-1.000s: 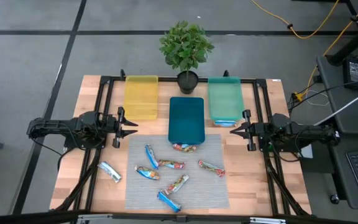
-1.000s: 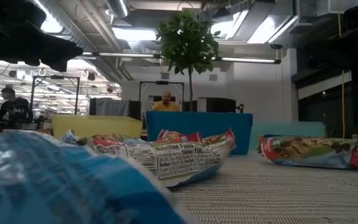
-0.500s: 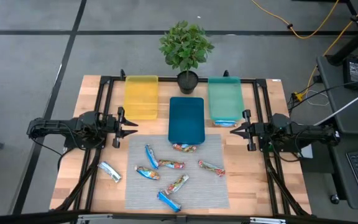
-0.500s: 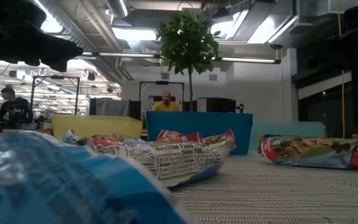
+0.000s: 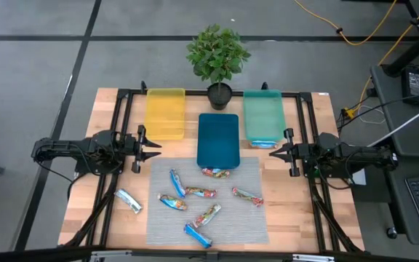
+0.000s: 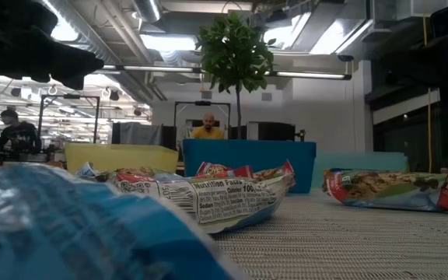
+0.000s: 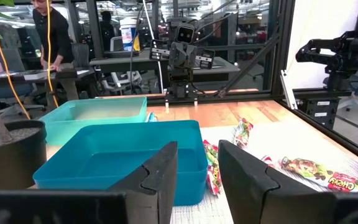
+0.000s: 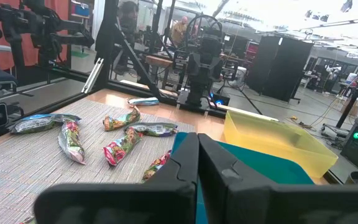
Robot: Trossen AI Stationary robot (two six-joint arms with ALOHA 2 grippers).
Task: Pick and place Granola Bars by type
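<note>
High view: left gripper (image 5: 150, 146) hangs at the table's left side, fingers slightly apart, holding nothing; right gripper (image 5: 278, 152) mirrors it at the right, fingers nearly closed, empty too; Granola Bars (image 5: 199, 193) lie scattered on the grey mat (image 5: 249, 222) near the teal-blue tray (image 5: 217, 138); one silvery-blue bar (image 5: 129, 200) sits apart on bare wood left of the mat; yellow tray (image 5: 165, 113) and green tray (image 5: 262, 115) stand far left and far right of the potted plant (image 5: 217, 57).

Glossy foil bars (image 5: 200, 193) (crinkled), woven mat (image 5: 246, 218), wood table (image 5: 93, 211).
</note>
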